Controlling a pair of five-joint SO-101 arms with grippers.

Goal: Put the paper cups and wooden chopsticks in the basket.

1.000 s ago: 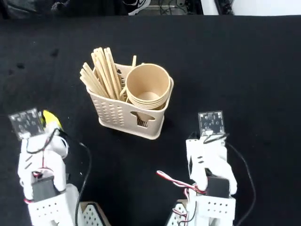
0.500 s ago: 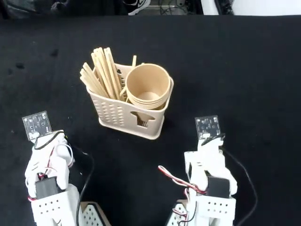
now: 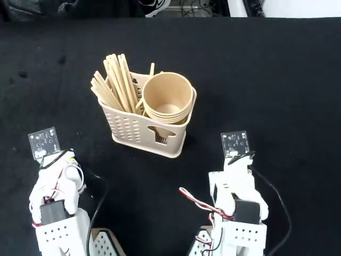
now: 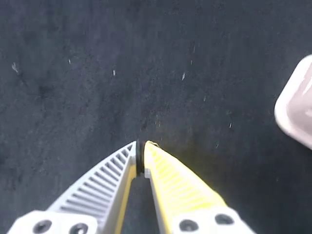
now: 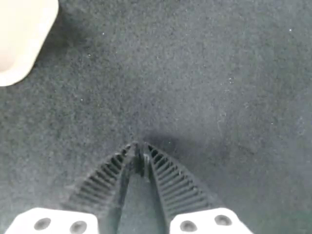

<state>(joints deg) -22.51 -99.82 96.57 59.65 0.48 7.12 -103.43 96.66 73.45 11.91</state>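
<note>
From above, a cream basket [image 3: 139, 130] stands mid-table on black cloth [image 3: 277, 80], well apart from the left arm [image 3: 53, 186] and right arm [image 3: 237, 186]. Nested paper cups [image 3: 167, 96] sit mouth-up inside it, beside wooden chopsticks [image 3: 114, 80] standing on end and leaning far-left. The left wrist view shows the left gripper [image 4: 141, 148] pinched closed on nothing above the cloth, and the right wrist view shows the right gripper [image 5: 138, 150] likewise closed and empty.

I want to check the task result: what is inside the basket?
A stack of paper cups and wooden chopsticks stand in the basket; its walls hide their lower parts.
</note>
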